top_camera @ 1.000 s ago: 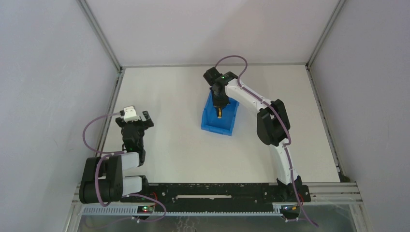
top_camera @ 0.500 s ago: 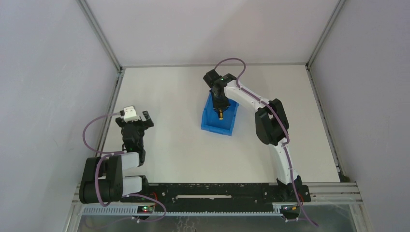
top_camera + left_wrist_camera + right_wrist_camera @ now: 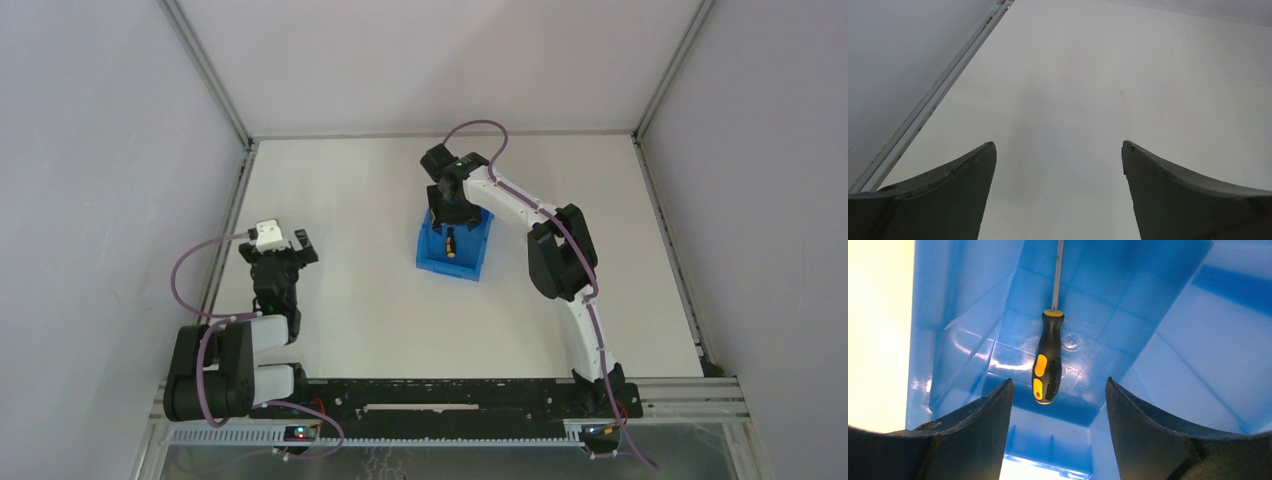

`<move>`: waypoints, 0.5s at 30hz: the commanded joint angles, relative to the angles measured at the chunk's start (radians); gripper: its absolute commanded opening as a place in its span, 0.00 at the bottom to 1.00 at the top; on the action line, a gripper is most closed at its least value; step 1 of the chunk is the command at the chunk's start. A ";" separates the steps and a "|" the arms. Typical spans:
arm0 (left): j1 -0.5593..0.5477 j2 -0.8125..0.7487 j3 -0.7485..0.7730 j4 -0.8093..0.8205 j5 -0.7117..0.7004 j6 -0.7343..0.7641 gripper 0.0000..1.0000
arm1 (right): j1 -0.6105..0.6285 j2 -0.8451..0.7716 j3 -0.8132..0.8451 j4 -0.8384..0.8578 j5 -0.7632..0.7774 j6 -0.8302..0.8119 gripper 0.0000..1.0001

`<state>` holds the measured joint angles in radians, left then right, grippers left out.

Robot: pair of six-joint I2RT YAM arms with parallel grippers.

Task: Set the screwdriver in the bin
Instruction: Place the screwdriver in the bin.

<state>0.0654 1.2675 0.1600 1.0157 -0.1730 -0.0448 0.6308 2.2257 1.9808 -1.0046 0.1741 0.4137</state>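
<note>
The screwdriver point(image 3: 1047, 365), with a black and yellow handle and a thin shaft, lies on the floor of the blue bin point(image 3: 1168, 335). In the top view it shows as a small dark and yellow shape point(image 3: 451, 243) inside the bin point(image 3: 432, 258) at the table's middle. My right gripper point(image 3: 1058, 390) is open and empty, hovering just above the bin's far end point(image 3: 452, 212); the handle is clear of both fingers. My left gripper point(image 3: 280, 244) is open and empty at the left side, over bare table in its wrist view point(image 3: 1058, 147).
The white table point(image 3: 360, 200) is walled in by grey panels. A metal rail point(image 3: 933, 100) runs along the left edge close to my left gripper. A black rail point(image 3: 450, 395) with both arm bases runs along the near edge.
My right gripper has opened and let go of the screwdriver, which now lies in the bin. The gripper has stayed in about the same place. The left arm has not moved.
</note>
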 commanded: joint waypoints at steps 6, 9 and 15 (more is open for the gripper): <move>-0.006 -0.010 0.032 0.037 -0.010 0.017 1.00 | 0.003 -0.015 -0.002 -0.004 0.029 0.018 0.79; -0.006 -0.010 0.032 0.037 -0.010 0.017 1.00 | 0.003 -0.027 -0.004 -0.012 0.043 0.030 0.77; -0.005 -0.010 0.032 0.037 -0.010 0.016 1.00 | 0.003 -0.082 -0.026 -0.023 0.082 0.060 0.78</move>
<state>0.0654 1.2675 0.1600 1.0157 -0.1730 -0.0448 0.6308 2.2230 1.9690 -1.0115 0.2062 0.4335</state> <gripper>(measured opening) 0.997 0.780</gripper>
